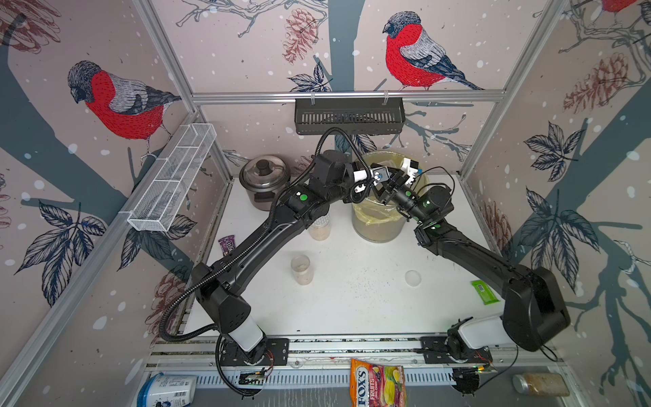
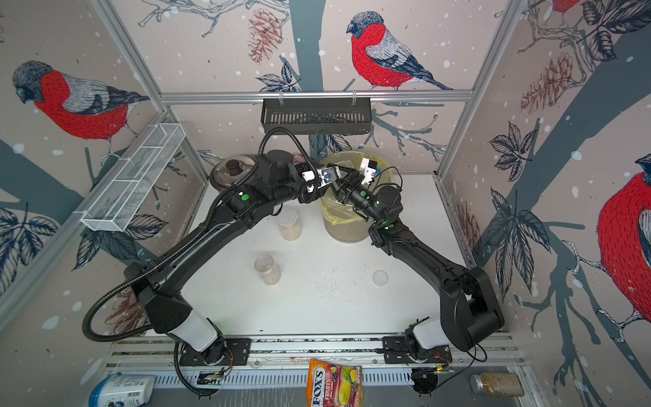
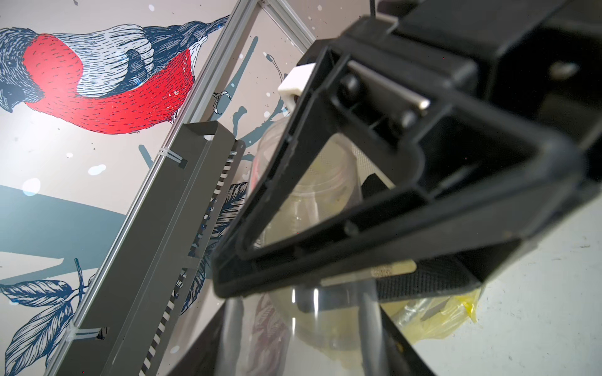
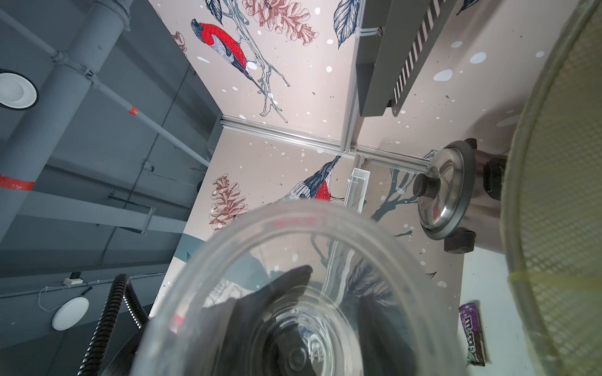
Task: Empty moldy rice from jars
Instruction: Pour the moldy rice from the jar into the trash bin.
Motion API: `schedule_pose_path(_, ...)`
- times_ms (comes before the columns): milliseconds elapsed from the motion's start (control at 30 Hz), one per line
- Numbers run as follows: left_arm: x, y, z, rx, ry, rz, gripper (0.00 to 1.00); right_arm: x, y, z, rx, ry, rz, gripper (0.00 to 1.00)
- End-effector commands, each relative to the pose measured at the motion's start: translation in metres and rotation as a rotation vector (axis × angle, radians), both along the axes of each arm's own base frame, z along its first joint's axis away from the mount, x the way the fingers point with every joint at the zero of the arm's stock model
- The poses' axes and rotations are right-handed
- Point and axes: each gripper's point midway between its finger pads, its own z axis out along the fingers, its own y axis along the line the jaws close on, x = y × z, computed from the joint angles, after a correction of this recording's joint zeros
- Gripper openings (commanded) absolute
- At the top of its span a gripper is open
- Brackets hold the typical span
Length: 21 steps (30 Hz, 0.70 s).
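Smack against the right wrist lens is a clear cylindrical plastic jar (image 4: 293, 247), pinched between the black fingers of the right gripper (image 4: 325, 302) above the big translucent bin with the yellow bag (image 1: 377, 230). Just beside it, the left gripper (image 1: 365, 174) has its jaws partly open. Down on the white table (image 1: 352, 303), pale beige moldy rice (image 1: 304, 278) sits in the bottom of a narrow open jar (image 1: 301, 264). There's more in the wider jar with the silver dotted lid (image 1: 320, 225), half under the left arm. A loose clear round lid (image 1: 413, 277) lies nearer the right arm.
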Motion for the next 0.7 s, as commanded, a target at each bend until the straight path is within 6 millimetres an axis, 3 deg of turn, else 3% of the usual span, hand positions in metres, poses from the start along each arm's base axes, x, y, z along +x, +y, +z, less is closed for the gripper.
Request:
schedule_pose_path(0, -0.002, 0.001, 0.028, -0.07, -0.064, -0.008, 0.49, 0.029, -0.022, -0.006, 0.011, 0.075, -0.169, 0.32)
schedule_pose_path(167, -0.004, -0.003, 0.027, -0.08, -0.054, -0.029, 0.52, 0.037, -0.028, -0.006, 0.008, 0.087, -0.205, 0.32)
schedule_pose_path(667, -0.007, -0.016, 0.005, -0.078, 0.001, -0.091, 0.64, 0.042, -0.019, -0.017, -0.052, 0.124, -0.23, 0.31)
